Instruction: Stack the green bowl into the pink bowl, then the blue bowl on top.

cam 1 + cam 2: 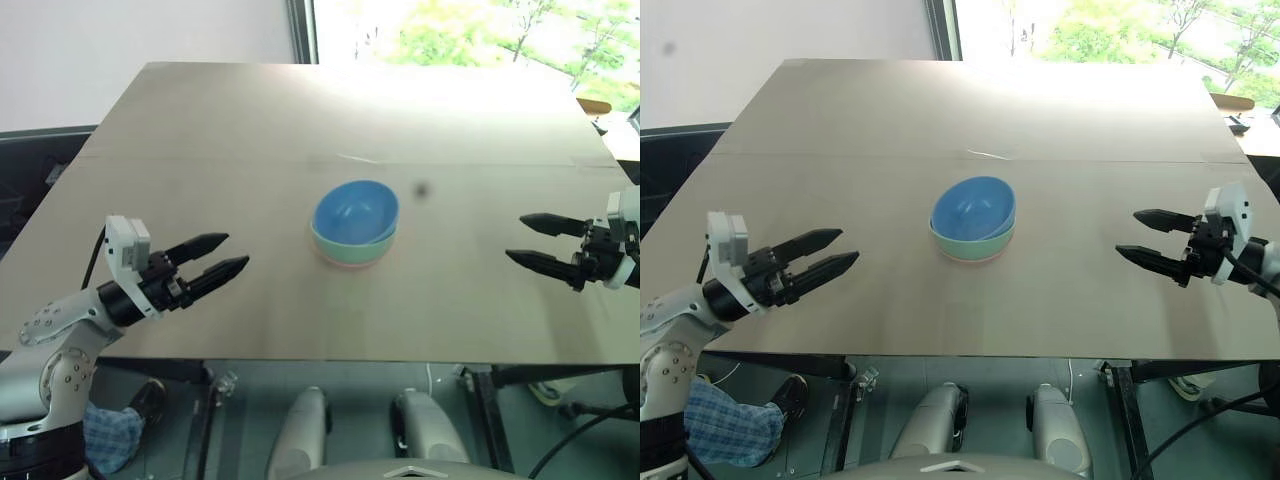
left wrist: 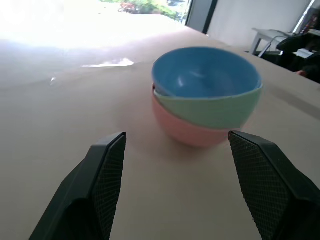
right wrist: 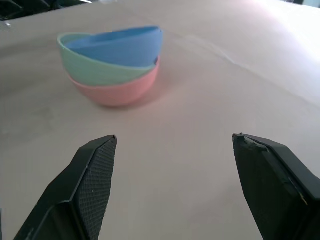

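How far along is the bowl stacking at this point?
It looks done: the green bowl sits in the pink bowl, with the blue bowl tilted on top. Nothing in hand: left gripper and right gripper are open, apart from the stack. Nothing appears left.

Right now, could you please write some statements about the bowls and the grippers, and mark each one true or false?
1. The blue bowl sits on top of the stack. True.
2. The pink bowl is in the middle. False: it is at the bottom, and the green bowl is in the middle.
3. The left gripper holds the blue bowl. False: it is open and apart from the stack.
4. The right gripper is open and holds nothing. True.
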You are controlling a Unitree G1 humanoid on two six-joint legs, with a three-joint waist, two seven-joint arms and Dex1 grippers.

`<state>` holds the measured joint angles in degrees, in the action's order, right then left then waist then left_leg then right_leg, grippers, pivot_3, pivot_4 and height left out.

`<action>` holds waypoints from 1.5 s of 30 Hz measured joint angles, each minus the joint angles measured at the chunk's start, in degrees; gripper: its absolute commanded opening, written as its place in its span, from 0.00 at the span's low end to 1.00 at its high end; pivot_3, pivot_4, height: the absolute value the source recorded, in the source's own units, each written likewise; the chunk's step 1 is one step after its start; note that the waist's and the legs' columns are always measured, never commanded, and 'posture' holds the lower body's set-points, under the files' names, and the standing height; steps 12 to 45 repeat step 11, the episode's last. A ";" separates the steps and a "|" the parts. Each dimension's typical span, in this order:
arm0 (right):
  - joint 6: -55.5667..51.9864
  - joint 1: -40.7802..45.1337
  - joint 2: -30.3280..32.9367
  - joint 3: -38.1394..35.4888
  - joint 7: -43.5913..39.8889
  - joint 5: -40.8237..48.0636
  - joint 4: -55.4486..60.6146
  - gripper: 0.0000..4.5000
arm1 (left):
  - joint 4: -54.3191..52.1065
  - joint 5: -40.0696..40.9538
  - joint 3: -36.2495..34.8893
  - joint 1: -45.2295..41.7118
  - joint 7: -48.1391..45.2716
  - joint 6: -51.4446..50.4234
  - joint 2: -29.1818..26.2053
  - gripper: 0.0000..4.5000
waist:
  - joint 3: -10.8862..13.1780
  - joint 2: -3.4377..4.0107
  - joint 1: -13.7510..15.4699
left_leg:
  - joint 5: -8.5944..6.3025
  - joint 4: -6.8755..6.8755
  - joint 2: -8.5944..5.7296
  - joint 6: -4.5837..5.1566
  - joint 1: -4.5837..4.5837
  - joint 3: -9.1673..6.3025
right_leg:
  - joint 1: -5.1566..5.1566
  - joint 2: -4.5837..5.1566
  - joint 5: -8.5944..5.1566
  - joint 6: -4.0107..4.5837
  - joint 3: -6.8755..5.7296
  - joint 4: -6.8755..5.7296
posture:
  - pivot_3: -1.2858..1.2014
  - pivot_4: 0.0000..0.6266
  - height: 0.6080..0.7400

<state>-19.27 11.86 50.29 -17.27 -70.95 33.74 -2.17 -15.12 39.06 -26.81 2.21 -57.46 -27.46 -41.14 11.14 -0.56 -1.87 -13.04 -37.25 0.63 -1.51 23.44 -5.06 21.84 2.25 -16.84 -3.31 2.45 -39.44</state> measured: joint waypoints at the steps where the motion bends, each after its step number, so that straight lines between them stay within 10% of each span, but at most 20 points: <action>1: 1.93 -0.18 0.01 -0.01 -1.12 -0.65 -1.42 0.87 | 0.16 -2.17 0.10 0.59 0.35 2.27 0.00 0.76 | 0.00 0.00 0.01 | 0.00 0.01 0.00 0.00 -0.06 0.01 | -0.07 0.00 0.00 0.00 0.01 0.00 | 0.52 0.24 1.00; 45: 12.54 -2.47 -0.37 -1.93 -7.60 -1.79 -8.20 0.87 | 0.71 -5.23 0.21 2.86 0.15 8.00 0.09 0.76 | 0.00 0.00 -0.20 | 0.00 0.18 0.02 0.00 -0.48 0.26 | -0.33 0.00 -0.01 0.00 0.25 0.01 | 0.52 0.24 1.00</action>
